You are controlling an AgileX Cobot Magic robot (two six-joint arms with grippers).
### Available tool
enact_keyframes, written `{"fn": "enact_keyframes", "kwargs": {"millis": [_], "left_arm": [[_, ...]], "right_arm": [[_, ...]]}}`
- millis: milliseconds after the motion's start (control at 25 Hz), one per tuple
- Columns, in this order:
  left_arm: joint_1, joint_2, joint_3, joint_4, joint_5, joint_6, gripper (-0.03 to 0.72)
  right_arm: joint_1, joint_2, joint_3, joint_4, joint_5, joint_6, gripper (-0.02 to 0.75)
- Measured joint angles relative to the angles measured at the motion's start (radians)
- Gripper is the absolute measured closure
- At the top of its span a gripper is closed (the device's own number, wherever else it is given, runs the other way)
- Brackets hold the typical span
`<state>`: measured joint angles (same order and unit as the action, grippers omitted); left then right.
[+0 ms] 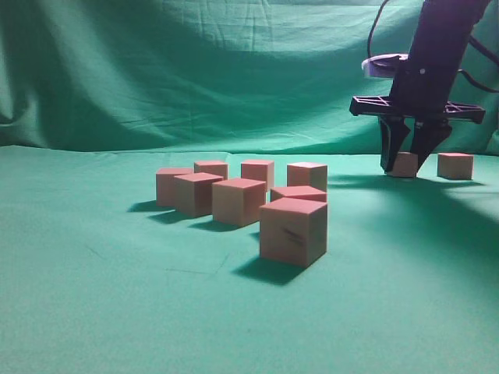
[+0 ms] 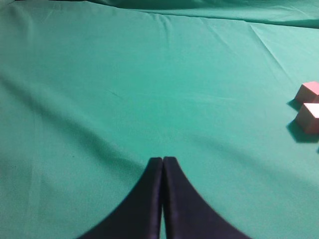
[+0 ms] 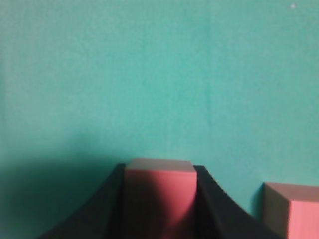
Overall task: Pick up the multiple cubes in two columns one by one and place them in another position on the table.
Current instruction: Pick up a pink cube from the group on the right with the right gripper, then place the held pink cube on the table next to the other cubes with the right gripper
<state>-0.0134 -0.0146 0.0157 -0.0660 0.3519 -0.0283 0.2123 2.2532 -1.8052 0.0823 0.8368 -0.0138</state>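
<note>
Several cubes stand in a cluster on the table (image 1: 93, 312) at mid-view, the nearest cube (image 1: 293, 231) bearing a dark scuff. My right gripper (image 1: 405, 168) at the far right is shut on a cube (image 1: 406, 162), held at table level; in the right wrist view this cube (image 3: 159, 191) sits between the dark fingers (image 3: 159, 172). Another cube (image 1: 455, 165) stands just to its right and also shows in the right wrist view (image 3: 291, 211). My left gripper (image 2: 163, 160) is shut and empty over bare cloth, with two cubes (image 2: 310, 104) at the right edge of its view.
A draped green cloth backdrop (image 1: 195, 70) hangs behind the table. The right arm (image 1: 437, 54) and its cable come down from the upper right. The left arm is out of the exterior view.
</note>
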Motion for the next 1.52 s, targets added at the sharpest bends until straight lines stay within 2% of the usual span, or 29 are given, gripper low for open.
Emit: {"fn": "enact_keyframes", "kwargs": {"millis": [160, 400, 680, 840, 1080, 1240, 1360, 1520], "left_arm": [[0.000, 0.000, 0.000, 0.000, 0.000, 0.000, 0.688], [0.000, 0.000, 0.000, 0.000, 0.000, 0.000, 0.688], [0.000, 0.000, 0.000, 0.000, 0.000, 0.000, 0.688], [0.000, 0.000, 0.000, 0.000, 0.000, 0.000, 0.688], [0.000, 0.000, 0.000, 0.000, 0.000, 0.000, 0.688], [0.000, 0.000, 0.000, 0.000, 0.000, 0.000, 0.688], [0.000, 0.000, 0.000, 0.000, 0.000, 0.000, 0.688], [0.000, 0.000, 0.000, 0.000, 0.000, 0.000, 0.688]], "right_arm": [[0.000, -0.020, -0.083, -0.004, 0.095, 0.000, 0.463], [0.000, -0.113, -0.275, 0.068, 0.367, 0.000, 0.463], [0.000, -0.264, -0.313, 0.169, 0.411, 0.000, 0.463], [0.000, -0.436, -0.215, 0.225, 0.415, 0.000, 0.463], [0.008, -0.683, 0.081, 0.239, 0.419, -0.070, 0.463], [0.099, -0.777, 0.267, 0.235, 0.419, -0.147, 0.463], [0.219, -0.795, 0.366, 0.235, 0.417, -0.173, 0.463], [0.415, -0.785, 0.462, 0.235, 0.335, -0.219, 0.463]]}}
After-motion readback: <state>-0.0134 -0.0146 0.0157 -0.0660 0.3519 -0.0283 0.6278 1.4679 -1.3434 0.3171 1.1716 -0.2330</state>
